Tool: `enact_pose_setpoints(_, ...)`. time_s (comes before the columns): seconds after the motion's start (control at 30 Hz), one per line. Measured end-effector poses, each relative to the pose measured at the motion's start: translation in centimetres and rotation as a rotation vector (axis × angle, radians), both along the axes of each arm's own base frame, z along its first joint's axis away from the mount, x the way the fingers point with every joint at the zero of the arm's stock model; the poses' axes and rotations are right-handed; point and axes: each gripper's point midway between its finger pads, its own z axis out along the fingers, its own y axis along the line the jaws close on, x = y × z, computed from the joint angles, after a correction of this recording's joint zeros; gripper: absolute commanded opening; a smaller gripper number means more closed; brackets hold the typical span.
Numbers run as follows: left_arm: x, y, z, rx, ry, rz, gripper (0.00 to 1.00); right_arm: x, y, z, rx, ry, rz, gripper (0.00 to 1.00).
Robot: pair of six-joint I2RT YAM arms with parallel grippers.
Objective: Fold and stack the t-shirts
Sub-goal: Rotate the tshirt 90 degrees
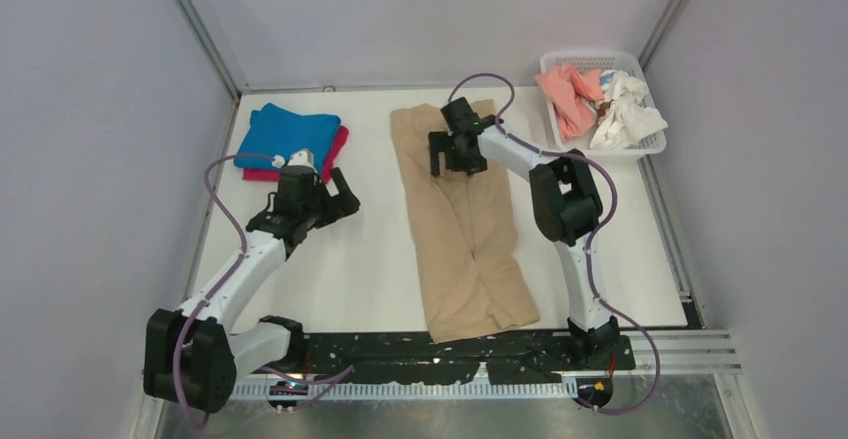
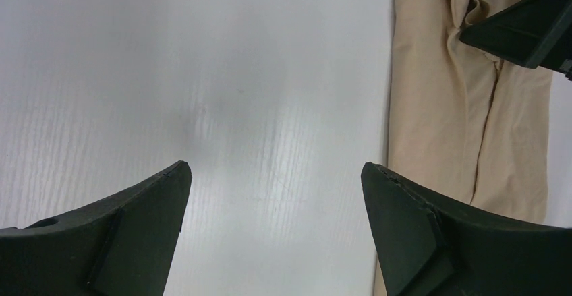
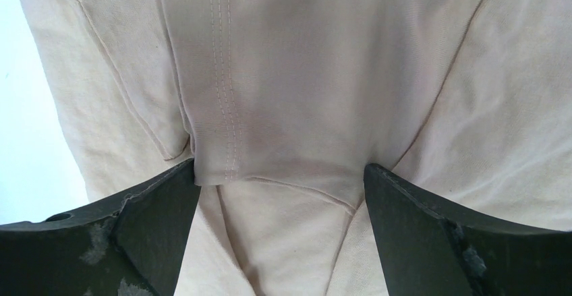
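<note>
The tan t-shirt (image 1: 466, 234) lies on the table as a long strip with both sides folded in. My right gripper (image 1: 452, 159) is open and is down on its upper part; in the right wrist view (image 3: 280, 174) the jaws stand wide apart over a folded sleeve (image 3: 270, 121). My left gripper (image 1: 338, 191) is open and empty over bare table left of the tan shirt; the left wrist view (image 2: 276, 174) shows the shirt's edge (image 2: 438, 107) at right. A folded bright blue t-shirt (image 1: 285, 134) lies on a magenta-pink one (image 1: 335, 154) at the back left.
A white mesh basket (image 1: 640, 144) at the back right holds a salmon-pink shirt (image 1: 565, 94) and a white shirt (image 1: 625, 114). Grey walls close in the table on three sides. A black rail (image 1: 480, 354) runs along the near edge.
</note>
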Motion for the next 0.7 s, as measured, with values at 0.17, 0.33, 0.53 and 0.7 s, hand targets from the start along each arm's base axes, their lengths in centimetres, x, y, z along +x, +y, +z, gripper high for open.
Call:
enact_pose_setpoints(0.17,1.2,-0.8,0.2,-0.017,0.003,-0.02,1.0,2.4,-4.3,0.4,0.085,0.033,-0.134,0.95)
enact_pose_setpoints(0.33,1.9,-1.7,0.2,-0.045,0.011,-0.053,1.0,4.4,-6.3,0.9,0.163,0.051,-0.225,0.95)
enact_pose_setpoints(0.53,1.9,-3.3,0.3,-0.103,0.016,-0.119,1.0,6.6,-5.2,1.2,0.218,0.03,-0.258,0.95)
enact_pose_setpoints(0.7,1.1,-5.9,1.1,-0.208,0.018,-0.244,1.0,6.9,-4.2,1.5,0.224,0.009,-0.26,0.95)
